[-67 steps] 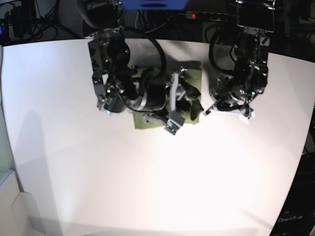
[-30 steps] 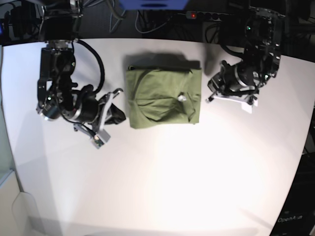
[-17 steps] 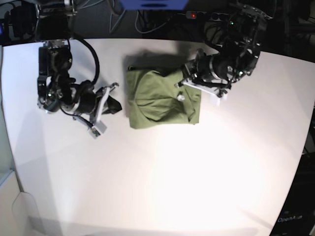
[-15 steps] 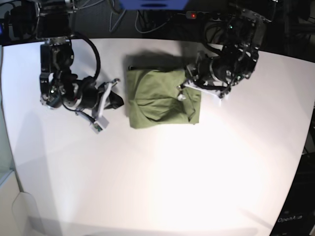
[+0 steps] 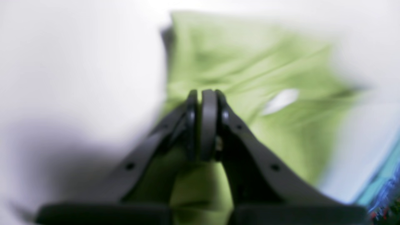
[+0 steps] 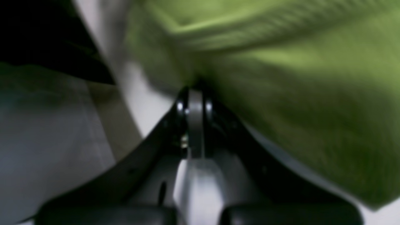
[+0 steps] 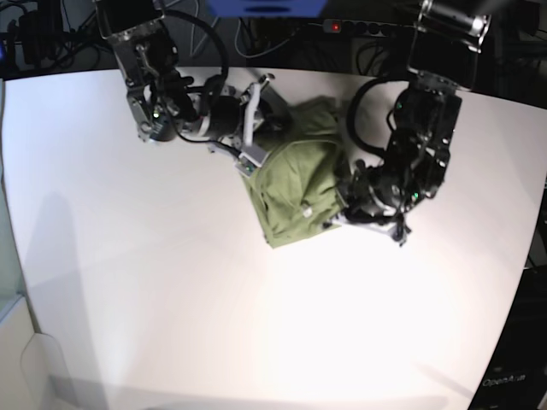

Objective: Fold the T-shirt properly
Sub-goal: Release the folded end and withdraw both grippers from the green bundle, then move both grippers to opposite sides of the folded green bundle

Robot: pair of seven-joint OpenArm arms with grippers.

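The olive-green T-shirt lies folded into a compact block in the middle of the white table, turned at an angle, with its pale tag showing. My left gripper is at the block's lower right edge. In the left wrist view its jaws are shut at the edge of the cloth, beside the tag. My right gripper is at the block's upper left. In the right wrist view it is shut where the cloth bunches. Both wrist views are blurred.
The white table spreads wide in front and to the left of the shirt. A power strip with a red light and cables lie beyond the table's far edge. The table's right edge runs close to the left arm.
Both arms have closed in on the shirt. The right gripper came from the left side to its upper left. The folded block has turned, and its lower part and the tag have moved lower in the view.
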